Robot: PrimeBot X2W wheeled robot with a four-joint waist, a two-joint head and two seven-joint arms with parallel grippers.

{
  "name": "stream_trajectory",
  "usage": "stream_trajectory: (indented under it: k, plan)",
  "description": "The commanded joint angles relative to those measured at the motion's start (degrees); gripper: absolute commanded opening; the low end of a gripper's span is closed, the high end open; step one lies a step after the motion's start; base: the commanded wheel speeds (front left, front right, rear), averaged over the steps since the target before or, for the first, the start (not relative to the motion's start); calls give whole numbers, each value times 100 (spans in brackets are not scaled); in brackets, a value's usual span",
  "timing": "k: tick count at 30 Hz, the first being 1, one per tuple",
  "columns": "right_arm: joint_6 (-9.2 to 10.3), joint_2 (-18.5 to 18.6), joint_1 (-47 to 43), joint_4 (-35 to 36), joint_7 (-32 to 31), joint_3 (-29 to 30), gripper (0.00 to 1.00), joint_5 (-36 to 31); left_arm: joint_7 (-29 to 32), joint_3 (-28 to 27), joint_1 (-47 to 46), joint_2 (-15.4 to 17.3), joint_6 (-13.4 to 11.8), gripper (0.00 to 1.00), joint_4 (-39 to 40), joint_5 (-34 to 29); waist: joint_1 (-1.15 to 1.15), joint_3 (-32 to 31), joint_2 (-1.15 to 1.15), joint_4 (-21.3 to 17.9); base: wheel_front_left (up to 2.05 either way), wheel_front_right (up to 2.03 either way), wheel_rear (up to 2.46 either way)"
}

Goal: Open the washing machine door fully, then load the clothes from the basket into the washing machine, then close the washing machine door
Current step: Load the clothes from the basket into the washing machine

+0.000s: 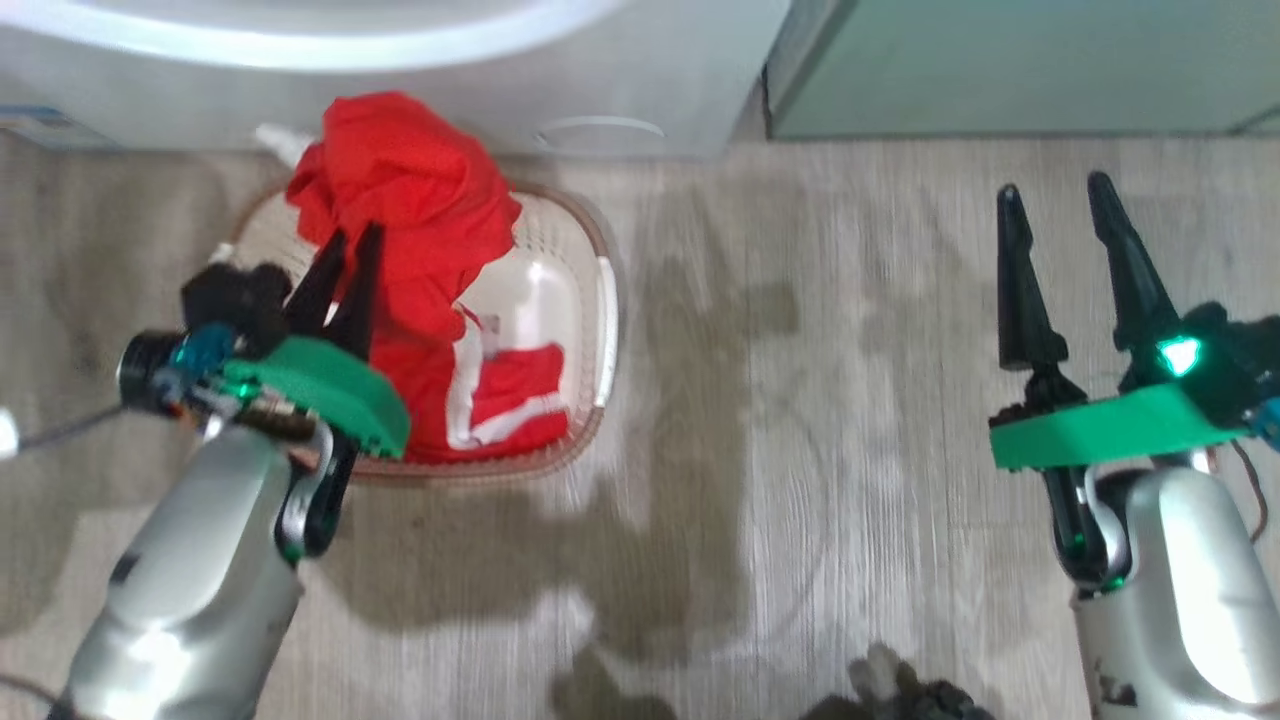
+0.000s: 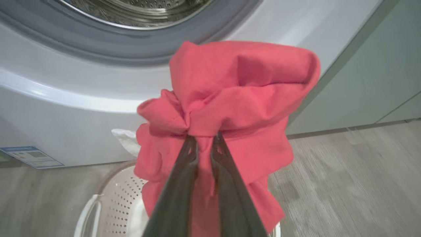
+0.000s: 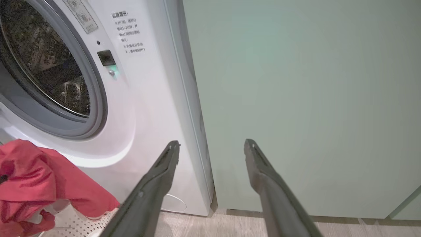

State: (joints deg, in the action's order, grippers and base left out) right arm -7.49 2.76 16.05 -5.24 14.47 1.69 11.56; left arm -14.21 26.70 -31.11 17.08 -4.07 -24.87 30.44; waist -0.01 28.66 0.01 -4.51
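Note:
My left gripper (image 1: 350, 245) is shut on a bunched red garment (image 1: 410, 200) of the clothes, lifted above the cream basket (image 1: 595, 300). Close up, its fingers (image 2: 192, 154) pinch a fold of the garment (image 2: 243, 85) in front of the washing machine (image 2: 65, 98). More red clothes with white stripes (image 1: 510, 400) lie in the basket. The steel drum (image 3: 49, 65) stands uncovered inside the grey gasket (image 3: 95, 108). The washing machine door is out of view. My right gripper (image 1: 1055, 195) hangs open and empty over the floor, well right of the basket.
A pale green cabinet (image 3: 296, 98) stands directly right of the washer. The basket sits on grey wood-look floor (image 1: 800, 450) against the machine's base, near its round service flap (image 1: 600, 130). A blue label (image 2: 29, 157) marks the washer's lower left front.

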Motion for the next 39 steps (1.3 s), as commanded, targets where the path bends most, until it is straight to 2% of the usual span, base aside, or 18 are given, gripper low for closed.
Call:
stream_trajectory:
  k: [1,9,16,29,39]
  plan:
    - [0,11,-138,139,52,-76,100,-62,-78,-292,20,228,-79,0,336,-79,1,-281,-1,154,0,0,0]
    - [0,11,-396,114,11,45,100,-137,-78,-928,998,404,-494,0,1862,-392,1,-867,-1,331,0,0,0]
    - [0,11,-704,211,-149,62,100,-199,-78,-1145,1759,552,-615,0,2688,-595,1,-1338,-1,371,0,0,0]
    - [0,11,-1529,599,-427,132,100,-93,-21,-1093,2758,644,-837,0,3277,-641,1,-2136,-1,222,0,0,0]
    - [0,11,-1779,754,-508,98,100,-19,86,-1089,2964,712,-939,0,3395,-625,1,-2289,-1,134,0,0,0]
